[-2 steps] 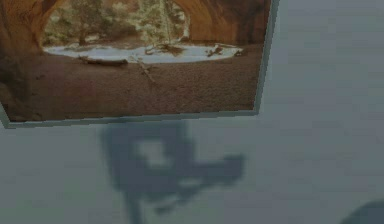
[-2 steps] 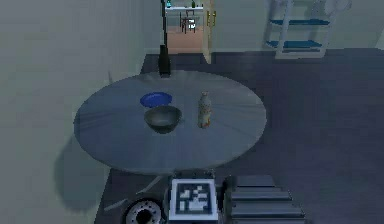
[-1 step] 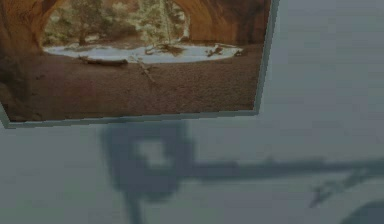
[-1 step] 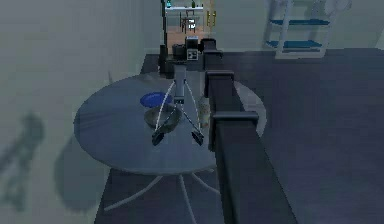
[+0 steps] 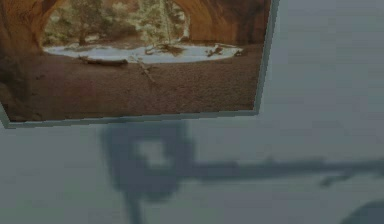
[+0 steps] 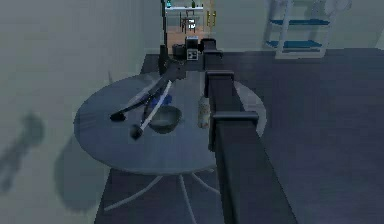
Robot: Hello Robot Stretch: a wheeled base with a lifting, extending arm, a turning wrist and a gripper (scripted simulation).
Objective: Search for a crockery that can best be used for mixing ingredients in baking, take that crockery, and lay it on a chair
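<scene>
The forward view faces a wall painting (image 5: 140, 60) close up; the arm side view looks down over a round desk (image 6: 108, 146).

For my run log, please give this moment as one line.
forward: wall picture close ahead | side: arm over round table | dark bowl on table | held: cannot tell

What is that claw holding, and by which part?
That cannot be told. The claw shows over the round table, and its tip cannot be made out clearly enough to see a hold.
</scene>
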